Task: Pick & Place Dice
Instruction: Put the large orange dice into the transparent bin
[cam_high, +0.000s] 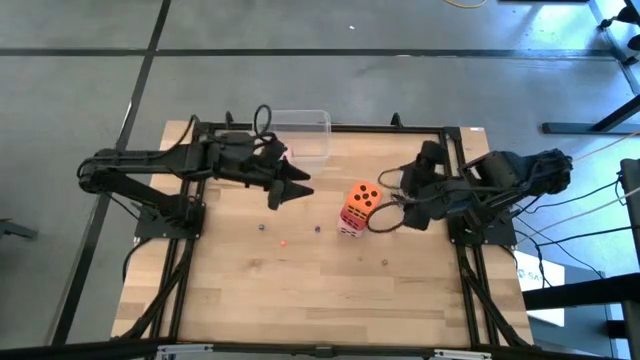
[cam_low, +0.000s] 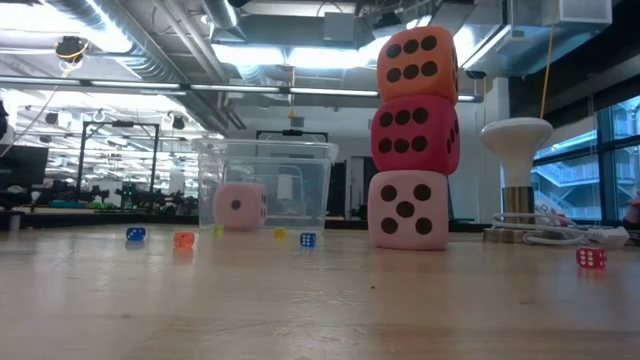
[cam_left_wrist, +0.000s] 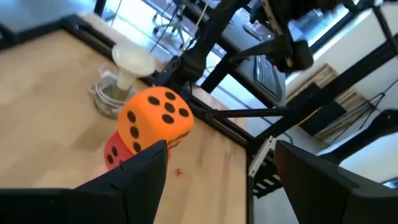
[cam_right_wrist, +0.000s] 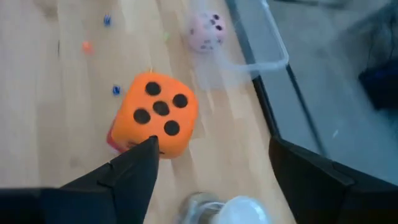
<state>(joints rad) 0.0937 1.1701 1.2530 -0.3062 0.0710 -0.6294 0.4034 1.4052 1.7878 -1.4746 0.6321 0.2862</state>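
Fingers spread wide on both grippers, nothing held. Orange die (cam_low: 417, 65) atop red die (cam_low: 414, 134) atop pale die (cam_low: 408, 209), a three-high stack mid-table, near the right gripper (cam_high: 385, 217) and well apart from the left gripper (cam_high: 290, 190). Pink die (cam_low: 240, 207) inside the tub (cam_low: 265, 183) at the far edge. Stacking seemingly done for three; next probably fetching the white lamp-like object with the right gripper, calling for a reach without nudging the stack.
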